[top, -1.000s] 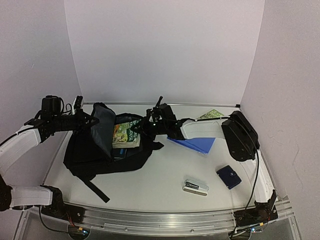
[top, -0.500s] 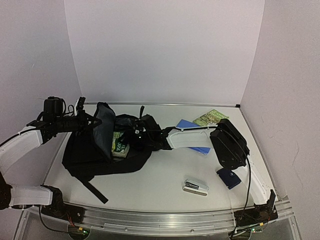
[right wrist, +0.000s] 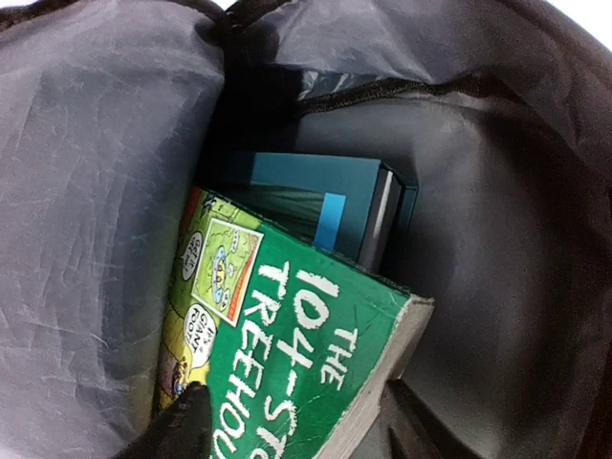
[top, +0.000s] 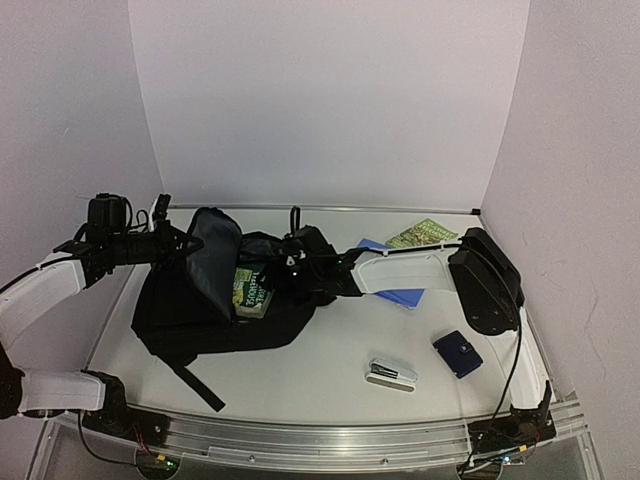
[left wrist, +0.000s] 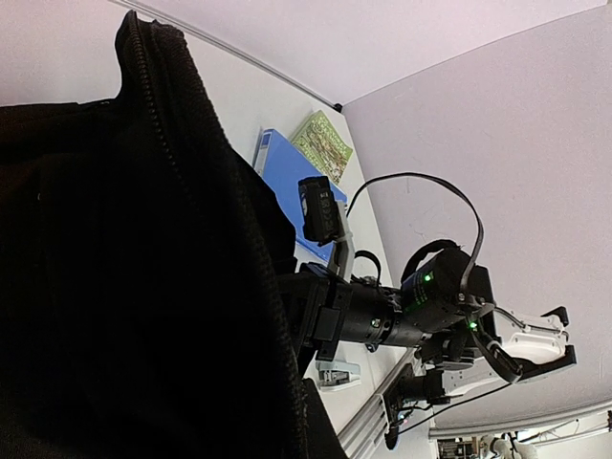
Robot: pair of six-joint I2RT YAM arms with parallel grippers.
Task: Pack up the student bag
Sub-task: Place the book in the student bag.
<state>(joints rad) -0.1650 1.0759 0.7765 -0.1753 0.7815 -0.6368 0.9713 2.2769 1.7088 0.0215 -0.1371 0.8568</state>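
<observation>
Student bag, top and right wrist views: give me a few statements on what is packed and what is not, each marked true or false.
1. The green book is in the student bag. True.
2. The stapler is inside the bag. False: the stapler lies on the table.
3. The left hand holds the bag's flap up. True.
4. The blue folder is packed. False: the blue folder lies on the table, outside the bag.
5. A teal item lies deeper in than the green book. True.
</observation>
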